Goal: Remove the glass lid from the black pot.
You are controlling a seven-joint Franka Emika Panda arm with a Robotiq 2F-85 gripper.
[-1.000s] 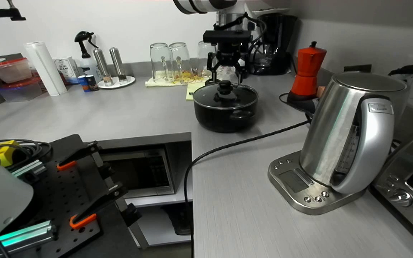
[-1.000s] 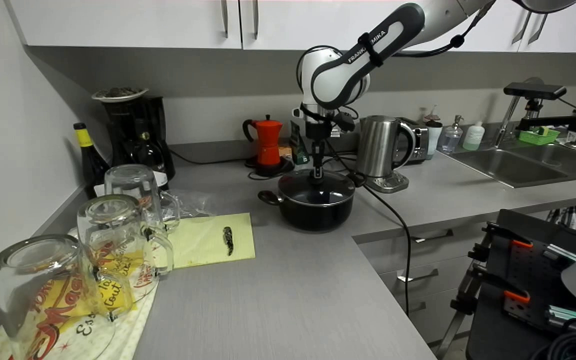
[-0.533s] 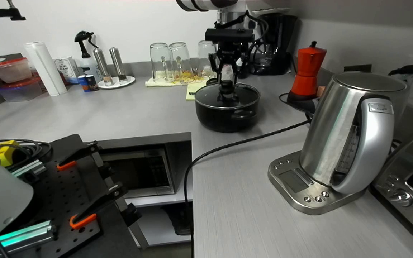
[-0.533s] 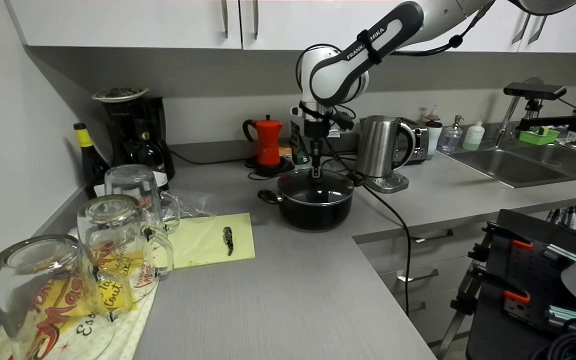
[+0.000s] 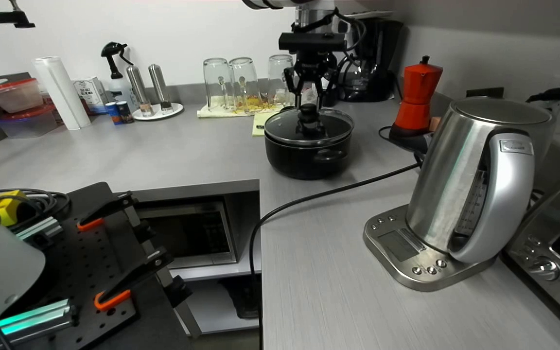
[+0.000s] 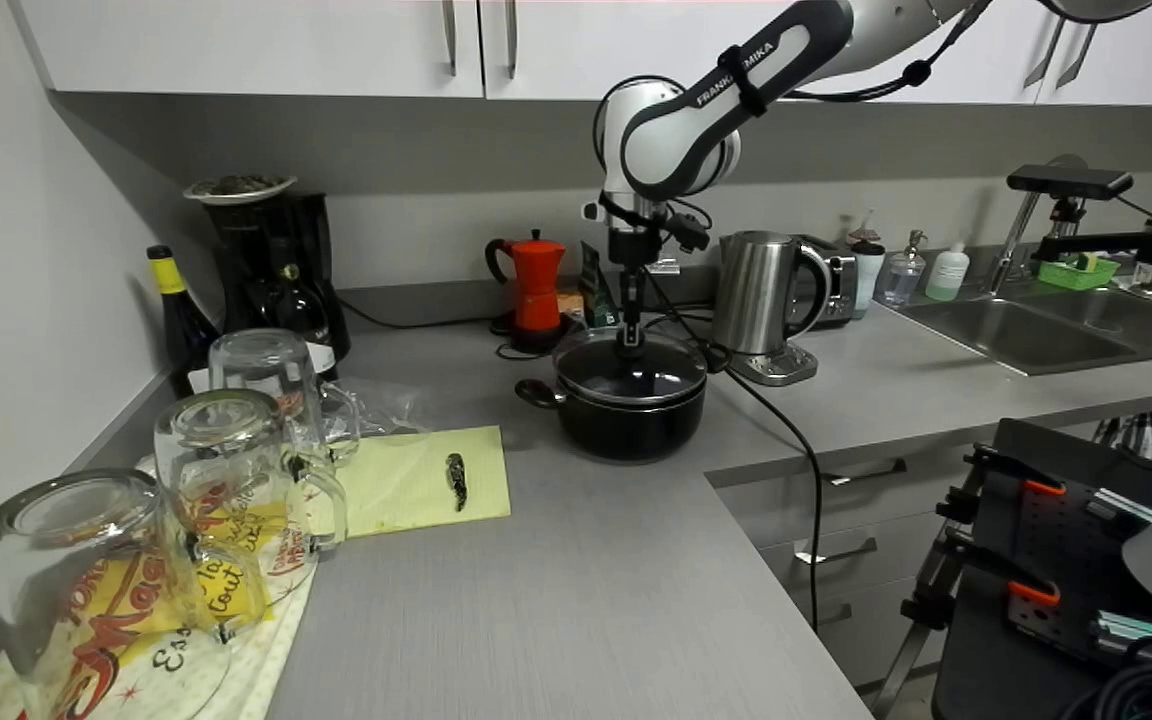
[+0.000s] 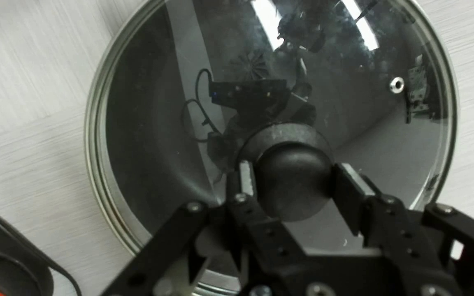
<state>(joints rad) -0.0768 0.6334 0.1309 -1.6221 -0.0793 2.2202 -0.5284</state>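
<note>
The glass lid (image 5: 280, 127) sits slightly above the black pot (image 5: 299, 163), with a thin gap along the rims in both exterior views. Its black knob (image 7: 294, 176) is pinched between the pads of my gripper (image 7: 293, 166) in the wrist view. Seen from outside, my gripper (image 6: 630, 345) points straight down over the middle of the lid. The pot rests on the grey counter, one side handle (image 6: 538, 393) showing. Most of the pot is hidden beneath the lid in the wrist view.
A steel kettle (image 5: 469, 184) stands on its base, and a black cord (image 5: 338, 187) runs across the counter close to the pot. Behind are a red moka pot (image 5: 417, 92) and upturned glass mugs (image 6: 226, 470) beside a yellow cloth (image 6: 406, 490).
My fingers have closed in from either side onto the lid's knob. The gripper and lid have since risen a little, and a gap shows between lid and pot.
</note>
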